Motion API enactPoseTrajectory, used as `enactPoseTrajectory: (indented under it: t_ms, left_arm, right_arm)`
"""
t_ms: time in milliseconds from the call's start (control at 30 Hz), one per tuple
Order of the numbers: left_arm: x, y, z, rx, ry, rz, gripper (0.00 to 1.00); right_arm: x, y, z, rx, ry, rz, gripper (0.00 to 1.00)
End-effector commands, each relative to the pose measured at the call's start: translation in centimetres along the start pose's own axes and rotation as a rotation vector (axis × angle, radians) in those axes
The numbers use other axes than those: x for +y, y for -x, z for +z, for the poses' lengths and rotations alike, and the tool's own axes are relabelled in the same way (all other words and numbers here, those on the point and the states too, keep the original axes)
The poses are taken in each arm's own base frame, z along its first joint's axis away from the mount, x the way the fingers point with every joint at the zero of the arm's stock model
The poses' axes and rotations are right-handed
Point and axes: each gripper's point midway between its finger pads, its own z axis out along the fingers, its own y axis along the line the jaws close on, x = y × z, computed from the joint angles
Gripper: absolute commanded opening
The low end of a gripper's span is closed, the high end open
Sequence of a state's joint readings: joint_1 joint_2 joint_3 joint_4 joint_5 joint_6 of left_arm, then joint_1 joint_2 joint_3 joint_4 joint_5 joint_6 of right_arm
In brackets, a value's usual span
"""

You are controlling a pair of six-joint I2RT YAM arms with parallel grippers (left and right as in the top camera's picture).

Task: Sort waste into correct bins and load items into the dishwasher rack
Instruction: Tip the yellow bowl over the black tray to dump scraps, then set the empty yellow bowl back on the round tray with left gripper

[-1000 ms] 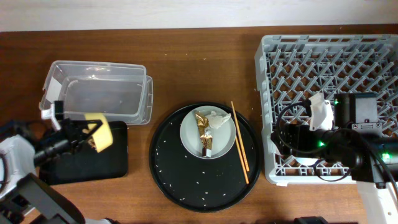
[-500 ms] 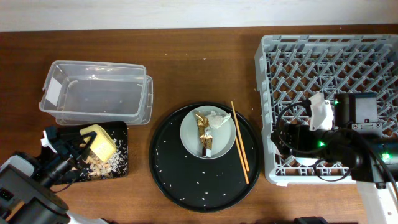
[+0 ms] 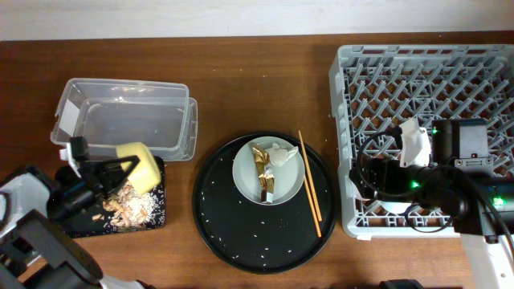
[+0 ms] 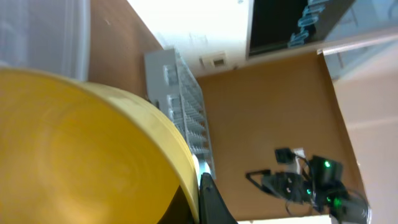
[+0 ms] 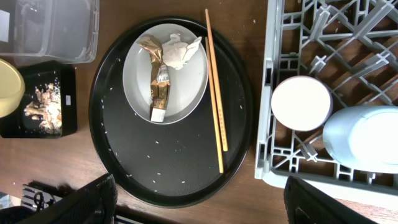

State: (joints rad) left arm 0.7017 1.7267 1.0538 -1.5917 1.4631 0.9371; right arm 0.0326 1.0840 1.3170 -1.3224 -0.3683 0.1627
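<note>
Yellow bowl, clamped in the left gripper at the table's left edge, hangs over scraps binned in the flat black tray. 2 cups sit in the rack; wrapper, tissue, plate and chopsticks remain. Right gripper gapes empty.

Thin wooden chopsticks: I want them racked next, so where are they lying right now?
The thin wooden chopsticks lie, in the overhead view, on the large round black tray, just right of the pale grey round plate.

Yellow bowl, flat black tray, grey lattice rack
</note>
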Motion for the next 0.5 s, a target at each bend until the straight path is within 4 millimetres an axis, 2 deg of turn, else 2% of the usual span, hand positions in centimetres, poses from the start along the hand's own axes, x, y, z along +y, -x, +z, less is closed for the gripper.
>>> enactPoseTrajectory:
  t_ms: [0, 133, 233, 267, 333, 367, 433, 467]
  left_arm:
    - [-2.6, -2.0, 3.0, 0.111, -0.054, 0.182, 0.0]
    - [-5.5, -4.8, 7.1, 0.297, -0.125, 0.292, 0.0]
    - [-9.5, -6.8, 10.8, 0.394, -0.255, 0.319, 0.0]
    - [-10.6, -8.0, 12.1, 0.453, -0.299, 0.388, 0.0]
    - [-11.9, -9.7, 14.2, 0.546, -0.354, 0.424, 0.0]
    - [-12.2, -10.9, 15.5, 0.605, -0.382, 0.433, 0.0]
    - [-12.5, -11.8, 17.5, 0.673, -0.401, 0.432, 0.0]
    - [-10.6, -12.4, 19.6, 0.741, -0.232, 0.378, 0.0]
  right_arm:
    - [0.4, 0.2, -0.2, -0.006, 0.01, 0.001, 0.85]
    - [0.3, 0.0, -0.2, 0.005, 0.009, 0.006, 0.85]
    - [0.3, 0.0, -0.2, 0.004, 0.009, 0.006, 0.85]
    - [0.3, 0.0, -0.2, 0.004, 0.009, 0.005, 0.85]
    - [0.3, 0.0, -0.2, 0.004, 0.009, 0.006, 0.85]
    - [0.3, 0.0, -0.2, 0.004, 0.009, 0.006, 0.85]
    - [0.3, -0.2, -0.2, 0.011, 0.007, 0.008, 0.85]
    - [0.3, -0.2, -0.2, 0.012, 0.007, 0.008, 0.85]
